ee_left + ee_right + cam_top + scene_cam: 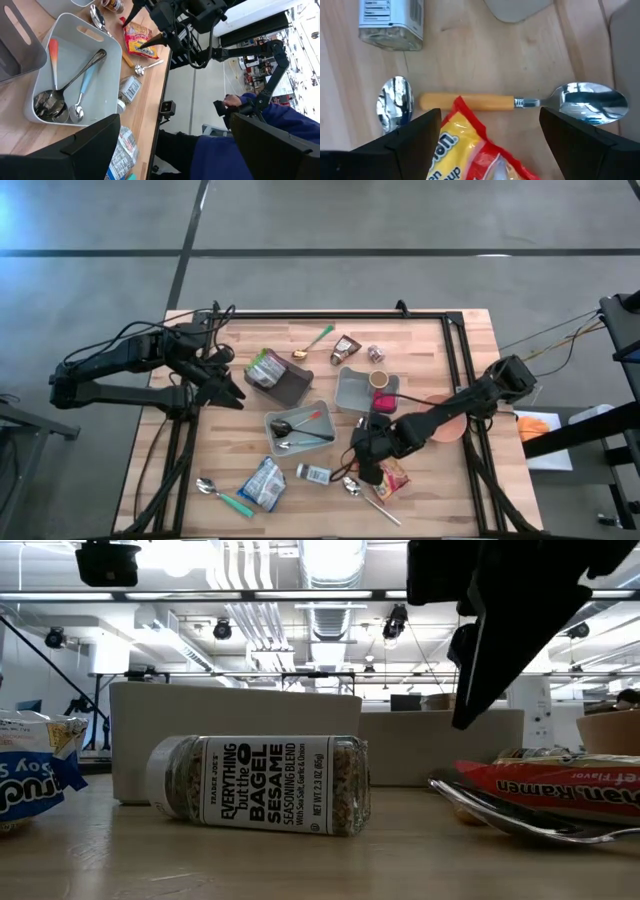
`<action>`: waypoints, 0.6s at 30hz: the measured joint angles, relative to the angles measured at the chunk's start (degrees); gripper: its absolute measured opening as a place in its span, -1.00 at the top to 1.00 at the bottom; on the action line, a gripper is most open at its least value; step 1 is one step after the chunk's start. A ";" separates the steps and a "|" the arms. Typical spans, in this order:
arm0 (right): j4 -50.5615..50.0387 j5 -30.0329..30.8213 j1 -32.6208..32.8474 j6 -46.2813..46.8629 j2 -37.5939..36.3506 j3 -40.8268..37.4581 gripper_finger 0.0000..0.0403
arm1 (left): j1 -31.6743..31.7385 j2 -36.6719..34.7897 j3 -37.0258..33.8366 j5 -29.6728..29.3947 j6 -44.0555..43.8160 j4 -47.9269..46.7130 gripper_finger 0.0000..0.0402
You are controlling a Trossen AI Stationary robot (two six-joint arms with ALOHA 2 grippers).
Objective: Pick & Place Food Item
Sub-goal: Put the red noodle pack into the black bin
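Hand on your right is hovering spread wide, gripping nothing, straddling the ramen packet so you're lined up to pinch it.

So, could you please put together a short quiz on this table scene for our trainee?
1. True or false: the right pincer is open above the ramen packet.
2. What lies in the light tray? A) spoons B) a bottle C) nothing
3. Fill in: the seasoning jar lies on its ____.

Key: 1 true; 2 A, spoons lie inside it; 3 side.
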 joint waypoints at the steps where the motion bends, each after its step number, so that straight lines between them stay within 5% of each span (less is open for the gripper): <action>1: 0.00 -0.45 -0.04 0.20 -0.01 -0.01 -0.67 | -0.01 0.00 0.00 0.00 0.01 0.00 -0.89; 18: 2.71 -5.56 0.14 8.19 4.34 0.42 -0.67 | -0.01 0.04 -0.02 -0.85 1.08 0.00 -0.89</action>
